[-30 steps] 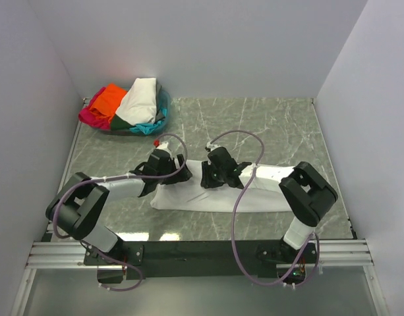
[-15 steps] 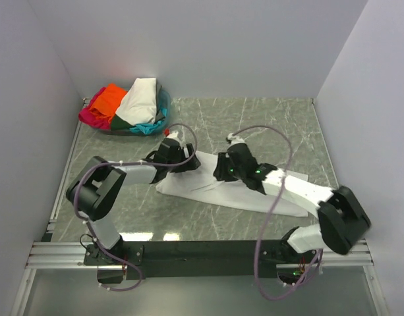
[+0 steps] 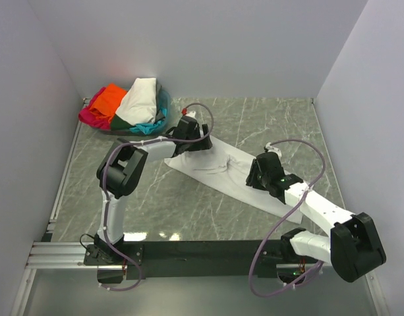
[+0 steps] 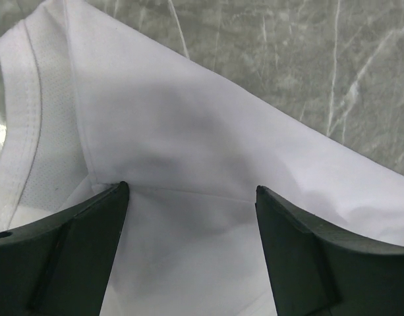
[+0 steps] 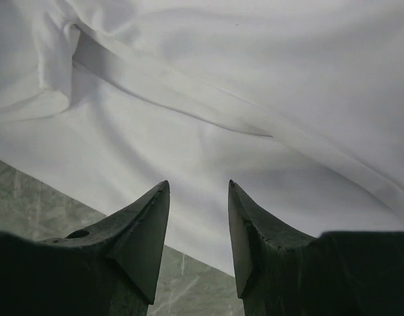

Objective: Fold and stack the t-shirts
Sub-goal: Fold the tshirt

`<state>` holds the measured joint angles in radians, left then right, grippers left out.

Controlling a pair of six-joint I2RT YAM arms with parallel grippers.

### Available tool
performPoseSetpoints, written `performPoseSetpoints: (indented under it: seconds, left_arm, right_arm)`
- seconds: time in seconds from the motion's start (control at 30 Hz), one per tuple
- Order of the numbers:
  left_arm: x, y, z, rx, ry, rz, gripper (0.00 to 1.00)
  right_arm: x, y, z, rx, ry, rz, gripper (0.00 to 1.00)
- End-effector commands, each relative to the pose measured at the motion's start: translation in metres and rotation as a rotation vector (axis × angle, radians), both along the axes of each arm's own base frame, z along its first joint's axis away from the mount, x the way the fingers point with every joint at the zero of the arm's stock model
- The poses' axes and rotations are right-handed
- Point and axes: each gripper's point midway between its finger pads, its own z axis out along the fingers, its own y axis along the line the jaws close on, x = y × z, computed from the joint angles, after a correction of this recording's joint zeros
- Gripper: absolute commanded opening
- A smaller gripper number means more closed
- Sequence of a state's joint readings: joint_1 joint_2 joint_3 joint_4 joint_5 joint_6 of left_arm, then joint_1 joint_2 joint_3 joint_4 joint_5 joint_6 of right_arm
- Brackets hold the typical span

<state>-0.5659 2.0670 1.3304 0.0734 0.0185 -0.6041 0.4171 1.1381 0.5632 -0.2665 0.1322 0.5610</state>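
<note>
Shirts (image 3: 126, 108) lie heaped behind and left of the white shirt (image 3: 218, 168), which we see spread slantwise on the worktop (image 3: 267, 125). Over its left end the left gripper (image 4: 192, 189) gapes empty; over its right, the right gripper (image 5: 198, 186) stands parted.

The white t-shirt (image 3: 218, 170) is smooth, matt cloth. Its collar band (image 4: 24, 105) is stitched, and a fine mesh weave lies beside it. The table (image 3: 274, 122) has a grey marbled, faintly glossy top. The left gripper (image 4: 190, 191) and right gripper (image 5: 198, 187) look like dark matt plastic. The near rail (image 3: 63, 253) is bare silvery metal.
</note>
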Motion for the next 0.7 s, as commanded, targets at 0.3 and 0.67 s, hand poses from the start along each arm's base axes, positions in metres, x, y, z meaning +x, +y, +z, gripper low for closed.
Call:
performPoseSetpoints:
  seconds: [0.3,0.67]
  left_arm:
    - [-0.025,0.033,0.042,0.051,-0.038,0.037,0.93]
    - [-0.085,0.057,-0.021,0.067,0.099,0.01,0.94]
  right_arm:
    - [0.01,-0.011,-0.016,0.003,0.048,-0.062,0.48]
    - [0.0,0.009,-0.033,0.012,0.126,0.003,0.47]
